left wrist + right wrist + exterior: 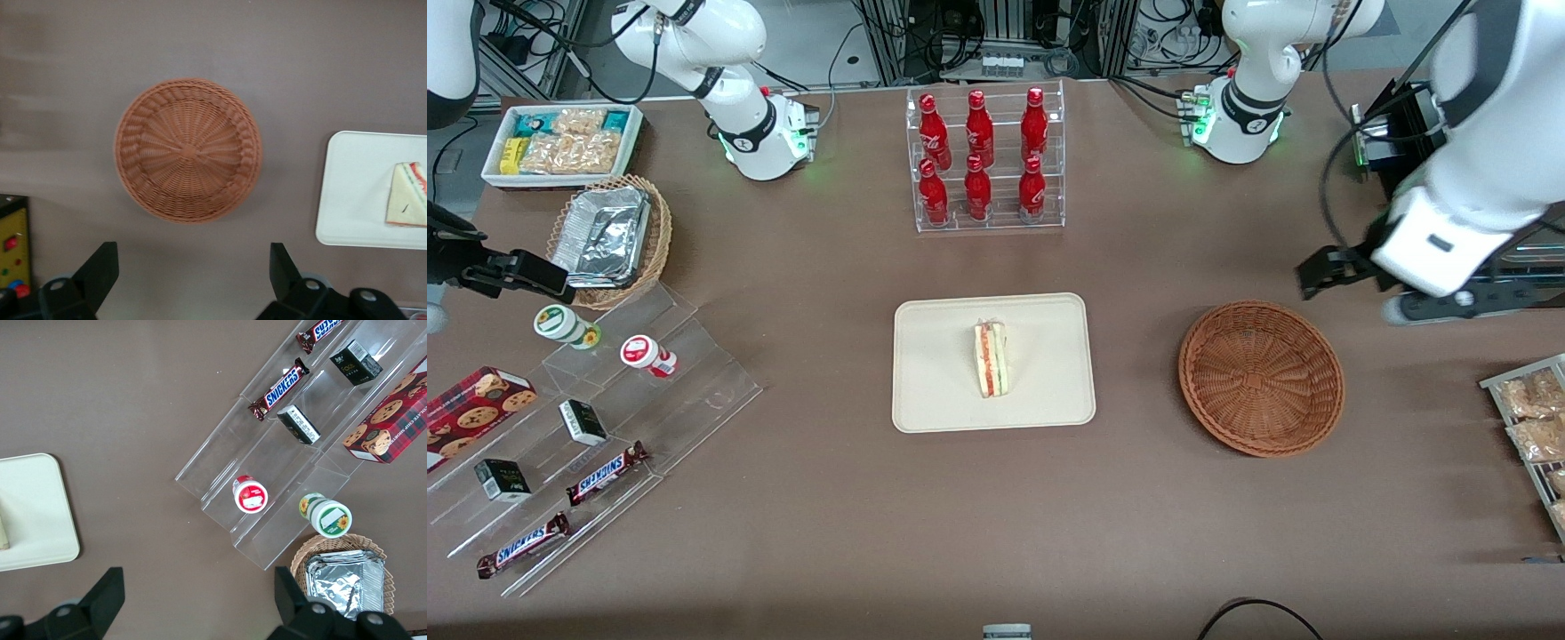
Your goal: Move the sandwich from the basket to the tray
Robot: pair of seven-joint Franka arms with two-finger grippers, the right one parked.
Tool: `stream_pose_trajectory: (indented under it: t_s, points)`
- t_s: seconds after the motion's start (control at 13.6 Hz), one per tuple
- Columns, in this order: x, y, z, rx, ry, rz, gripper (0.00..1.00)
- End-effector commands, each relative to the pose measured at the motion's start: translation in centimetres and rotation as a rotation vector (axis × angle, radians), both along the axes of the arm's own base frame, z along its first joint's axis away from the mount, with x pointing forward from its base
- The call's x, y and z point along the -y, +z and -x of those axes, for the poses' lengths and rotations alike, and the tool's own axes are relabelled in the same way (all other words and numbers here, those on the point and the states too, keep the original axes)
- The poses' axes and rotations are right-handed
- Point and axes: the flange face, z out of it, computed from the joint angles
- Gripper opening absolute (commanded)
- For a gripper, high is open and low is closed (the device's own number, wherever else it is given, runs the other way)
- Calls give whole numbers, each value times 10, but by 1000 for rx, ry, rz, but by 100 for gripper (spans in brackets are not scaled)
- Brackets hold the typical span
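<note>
The sandwich, a pale wedge with red and green layers, lies on the cream-white tray in the middle of the table. The round reddish-brown basket stands beside the tray toward the working arm's end, with nothing in it. My left gripper hangs high over the table, a little farther from the front camera than the basket. It is open, with nothing between its fingers.
A clear rack of red bottles stands farther back than the tray. Toward the parked arm's end are an acrylic stepped shelf with snacks, a tan wicker basket with foil containers and a white snack box. Snack packets lie beside the basket.
</note>
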Motion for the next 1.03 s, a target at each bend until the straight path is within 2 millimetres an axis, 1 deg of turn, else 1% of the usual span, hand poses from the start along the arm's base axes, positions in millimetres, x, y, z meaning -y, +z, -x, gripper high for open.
stream_pose_trajectory:
  t_s: [0.0, 0.07, 0.29, 0.37, 0.44, 0.59, 0.66, 0.74, 0.88, 0.96]
  points:
    - [-29, 12, 11, -16, -50, 18, 100]
    - [-38, 17, 14, -10, -48, 21, 100]
    - [-43, 26, 14, 6, -60, 22, 100]
    - [-48, 29, 18, -4, -85, 23, 100]
    - [-60, 34, 23, -8, -87, 17, 100]
    - [-66, 47, 34, 8, -82, 11, 100]
    - [-66, 49, 39, 10, -82, 8, 100]
    - [-65, 51, 40, 15, -84, 8, 100]
    - [-63, 54, 35, 27, -71, 10, 100]
    - [-61, 49, 29, 19, -56, 9, 100]
